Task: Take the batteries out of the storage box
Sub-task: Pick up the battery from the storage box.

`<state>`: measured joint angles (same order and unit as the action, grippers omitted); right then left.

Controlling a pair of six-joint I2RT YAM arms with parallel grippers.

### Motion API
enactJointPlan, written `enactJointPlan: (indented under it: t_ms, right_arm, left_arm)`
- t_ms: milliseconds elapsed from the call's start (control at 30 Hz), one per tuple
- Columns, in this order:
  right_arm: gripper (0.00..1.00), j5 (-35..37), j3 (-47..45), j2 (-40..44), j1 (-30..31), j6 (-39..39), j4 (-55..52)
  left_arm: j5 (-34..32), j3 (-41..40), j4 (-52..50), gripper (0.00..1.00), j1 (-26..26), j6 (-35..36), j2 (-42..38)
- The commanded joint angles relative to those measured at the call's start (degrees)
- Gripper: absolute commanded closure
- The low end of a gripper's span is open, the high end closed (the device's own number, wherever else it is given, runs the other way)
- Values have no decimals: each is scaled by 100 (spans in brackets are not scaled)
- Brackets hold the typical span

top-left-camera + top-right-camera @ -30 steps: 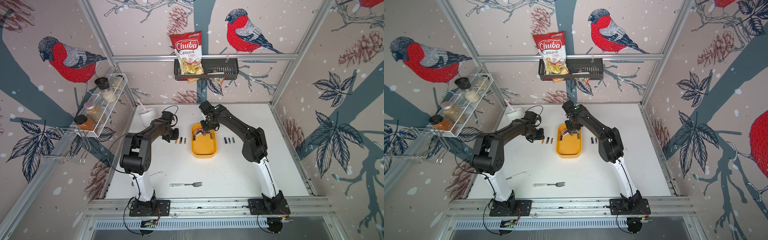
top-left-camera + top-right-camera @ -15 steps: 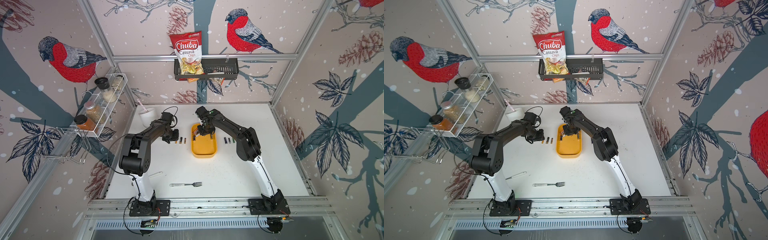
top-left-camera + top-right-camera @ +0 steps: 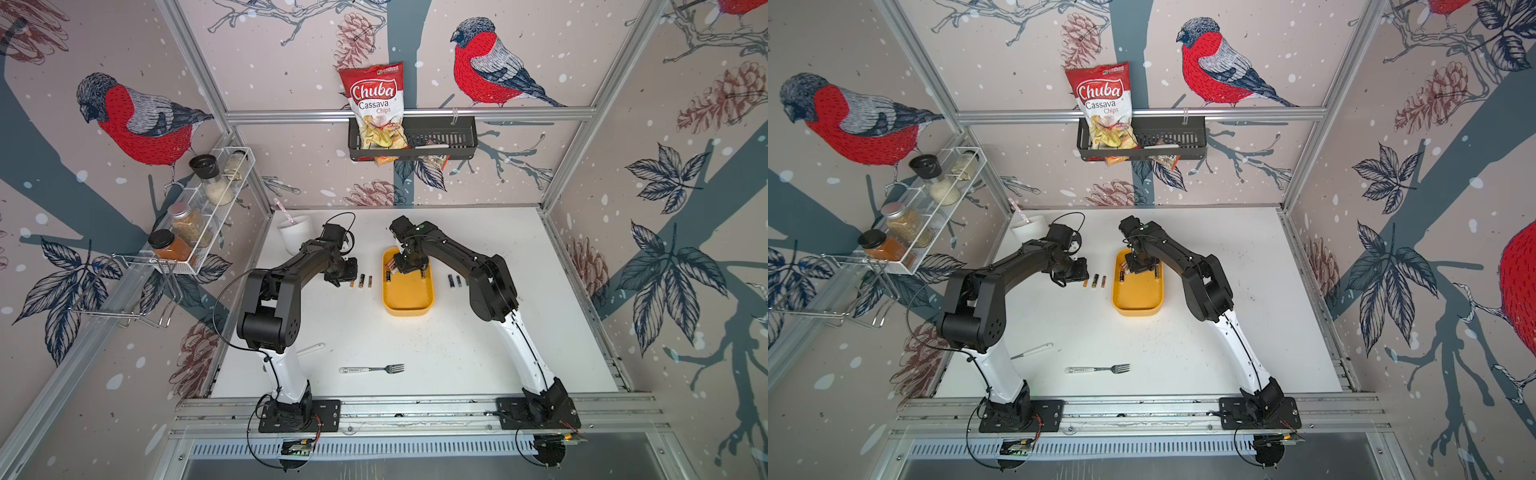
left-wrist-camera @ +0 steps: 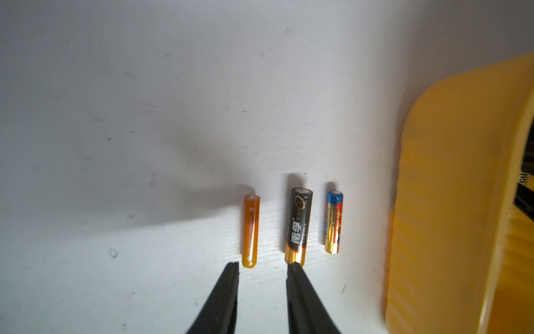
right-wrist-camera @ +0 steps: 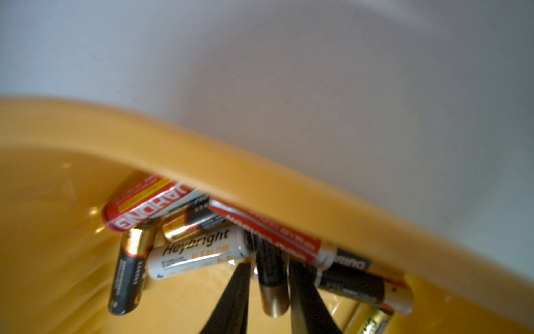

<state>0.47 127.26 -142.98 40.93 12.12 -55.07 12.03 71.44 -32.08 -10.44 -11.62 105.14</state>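
Observation:
The storage box [image 3: 409, 299] [image 3: 1138, 297] is a yellow tub in the middle of the table, with several batteries heaped at its far end. My right gripper [image 3: 405, 266] [image 5: 268, 264] reaches into that heap, closing on a black and bronze battery [image 5: 271, 286]. A white battery [image 5: 196, 254] and red batteries [image 5: 144, 208] lie around it. Left of the box, an orange battery [image 4: 250, 231], a black battery [image 4: 299, 225] and a blue-gold battery [image 4: 334, 222] lie side by side on the table. My left gripper [image 3: 343, 282] [image 4: 261, 267] hovers just short of them, open and empty. Two dark batteries [image 3: 454, 281] lie right of the box.
A fork [image 3: 374, 369] lies near the table's front, with a white-handled utensil [image 3: 309, 349] to its left. A white cup [image 3: 296, 232] stands at the back left. A spice rack [image 3: 199, 216] hangs on the left wall, and a black basket [image 3: 449, 137] with a chips bag hangs on the back wall.
My right gripper has moved down into the box's far end, and its jaws are closing on the black battery. The left arm has not moved.

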Motion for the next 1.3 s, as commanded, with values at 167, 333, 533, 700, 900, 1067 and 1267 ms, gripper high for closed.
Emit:
enactJointPlan:
  t_ms: [167, 333, 533, 700, 900, 1067, 1267]
  right_arm:
    - [76, 85, -34, 72, 20, -30, -10]
    - [78, 78, -128, 204, 38, -17, -33]
    - [78, 44, -250, 381, 48, 0, -62]
    - [78, -25, -350, 541, 56, 36, -58]
    - [78, -55, -571, 789, 47, 60, -41]
    - [78, -47, -722, 1003, 13, 80, -21]
    - [78, -47, -862, 1319, -119, 115, -21]
  left_arm:
    - [79, 53, -17, 67, 0, 26, 6]
    - [105, 51, -9, 67, 3, 19, 10]
    - [108, 44, -5, 67, 2, 2, -16]
    - [114, 35, -9, 67, -11, -8, -24]
    - [106, 15, -9, 67, -11, -12, -46]
    - [98, 7, -9, 67, -19, -22, -76]
    - [89, -21, -9, 67, -29, -17, -88]
